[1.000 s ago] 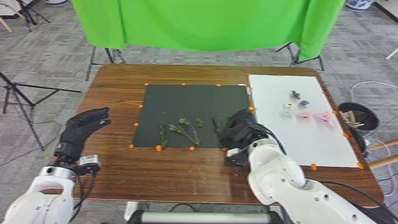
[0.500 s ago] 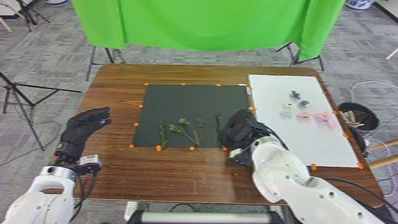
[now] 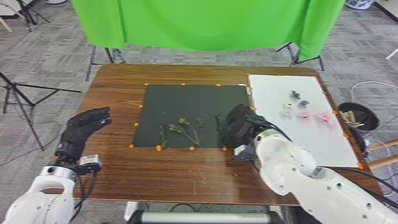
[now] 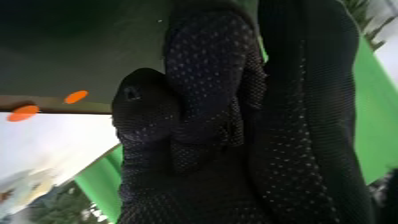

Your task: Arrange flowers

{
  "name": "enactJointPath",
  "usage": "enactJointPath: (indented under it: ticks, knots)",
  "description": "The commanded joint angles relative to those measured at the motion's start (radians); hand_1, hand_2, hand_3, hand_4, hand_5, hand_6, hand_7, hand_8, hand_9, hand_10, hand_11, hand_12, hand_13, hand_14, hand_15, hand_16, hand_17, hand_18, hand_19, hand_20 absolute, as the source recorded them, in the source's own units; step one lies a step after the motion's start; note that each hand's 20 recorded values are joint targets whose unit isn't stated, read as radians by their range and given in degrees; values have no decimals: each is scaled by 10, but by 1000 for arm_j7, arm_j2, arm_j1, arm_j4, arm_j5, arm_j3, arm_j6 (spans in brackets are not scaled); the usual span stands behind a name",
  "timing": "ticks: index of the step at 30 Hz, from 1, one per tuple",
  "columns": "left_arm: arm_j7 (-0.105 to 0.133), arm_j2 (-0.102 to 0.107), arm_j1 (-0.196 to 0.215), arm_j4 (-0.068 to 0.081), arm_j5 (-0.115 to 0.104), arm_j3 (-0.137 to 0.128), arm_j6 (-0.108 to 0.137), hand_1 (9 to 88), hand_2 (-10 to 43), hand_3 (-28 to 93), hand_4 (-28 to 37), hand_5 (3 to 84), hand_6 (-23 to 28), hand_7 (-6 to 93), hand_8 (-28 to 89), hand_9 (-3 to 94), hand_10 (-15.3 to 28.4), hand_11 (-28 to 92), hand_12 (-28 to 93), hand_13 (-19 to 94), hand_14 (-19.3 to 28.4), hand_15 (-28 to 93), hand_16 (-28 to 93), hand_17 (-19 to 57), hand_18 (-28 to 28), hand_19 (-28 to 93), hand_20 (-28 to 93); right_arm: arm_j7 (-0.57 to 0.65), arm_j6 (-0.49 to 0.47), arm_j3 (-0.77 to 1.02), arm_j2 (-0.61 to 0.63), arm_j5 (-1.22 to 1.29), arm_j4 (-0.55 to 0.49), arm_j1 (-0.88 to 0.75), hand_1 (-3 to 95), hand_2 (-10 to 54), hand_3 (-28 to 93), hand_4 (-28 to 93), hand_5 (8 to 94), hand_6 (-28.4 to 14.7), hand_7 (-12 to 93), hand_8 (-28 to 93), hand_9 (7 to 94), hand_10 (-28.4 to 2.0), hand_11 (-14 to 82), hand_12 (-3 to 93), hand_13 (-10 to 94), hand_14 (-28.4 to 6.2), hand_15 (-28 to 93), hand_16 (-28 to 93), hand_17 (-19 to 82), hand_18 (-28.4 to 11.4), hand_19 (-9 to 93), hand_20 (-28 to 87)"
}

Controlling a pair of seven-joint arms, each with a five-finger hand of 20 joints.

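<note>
Flowers lay loose in small heads on a white sheet (image 3: 329, 145) at the right side of the table (image 3: 200, 175): a pink flower (image 3: 323, 116), a pale flower (image 3: 287, 106) and a dark blossom (image 3: 296, 94) among them. Green stems lay on a dark sheet (image 3: 187, 97), with a branching sprig (image 3: 185, 129) near its front edge and a slim stem (image 3: 163, 135) to the left of it.

The right hand (image 3: 238, 127) was low at the dark sheet's right edge, just beside a thin upright-lying stem (image 3: 219, 130); how far open it was, and whether it had hold of anything, could not be told. The left hand (image 3: 87, 122) was open and empty at the table's left side.

The step in hand seemed to be taking up that thin stem. Doing it well called for a light pinch across the stalk, low and square to it, clear of the leaves. Pressing down too hard could have bent it or dragged the sheet.

Orange markers (image 3: 192, 148) dotted the sheets' edges on the brown wood. Beyond the table hung a bright green cloth (image 3: 209, 25); a black tripod (image 3: 31, 102) stood on grey carpet (image 3: 53, 55), and a dark bin (image 3: 358, 115) was off to the right.
</note>
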Motion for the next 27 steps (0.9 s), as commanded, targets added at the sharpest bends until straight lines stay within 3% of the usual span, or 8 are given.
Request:
enactJointPath:
  ticks: [1, 2, 6, 23, 27]
  knots:
    - [-2, -7, 4, 1, -1, 0, -6, 403, -95, 635, -135, 473, -1, 216, -87, 422, 114, 222, 150, 369, 161, 268, 11, 89, 138, 177, 234, -50, -85, -17, 24, 1, 2, 33, 520, -95, 537, 79, 622, -14, 257, 137, 749, -142, 169, 343, 910, -38, 410, 326, 673, -71, 852, 334]
    - [0, -6, 3, 2, -5, 2, -3, 403, -95, 634, -135, 473, -1, 216, -87, 422, 114, 222, 150, 369, 160, 268, 10, 89, 138, 177, 234, -56, -91, -21, 25, 0, 6, 38, 487, -95, 634, 2, 618, -11, 256, 132, 741, -143, 166, 336, 908, -38, 411, 325, 667, -74, 858, 331]
    - [-4, -4, 0, 1, -5, 7, -1, 404, -95, 633, -135, 473, 0, 217, -87, 422, 114, 222, 150, 369, 160, 266, 11, 89, 138, 176, 234, -71, -116, -21, 27, 1, 13, 47, 453, -95, 688, -33, 605, -6, 258, 108, 714, -149, 189, 257, 899, -39, 417, 318, 652, -81, 869, 327]
    - [-4, -7, -4, 3, -3, 9, -6, 405, -95, 633, -135, 473, 1, 215, -86, 422, 113, 221, 150, 369, 160, 267, 11, 89, 138, 176, 235, -124, -201, 71, 69, -64, -63, 57, 410, -95, 713, -28, 591, -3, 245, 32, 691, -151, 180, 230, 888, -42, 429, 313, 624, -95, 884, 329]
    - [1, 5, -6, 3, -11, 15, 3, 404, -95, 633, -134, 473, -1, 217, -86, 422, 114, 221, 150, 369, 160, 267, 11, 89, 138, 176, 235, -123, -168, 134, 107, -144, -96, 41, 399, -95, 708, -37, 593, -2, 248, -9, 692, -154, 178, 231, 884, -44, 427, 312, 613, -103, 888, 330]
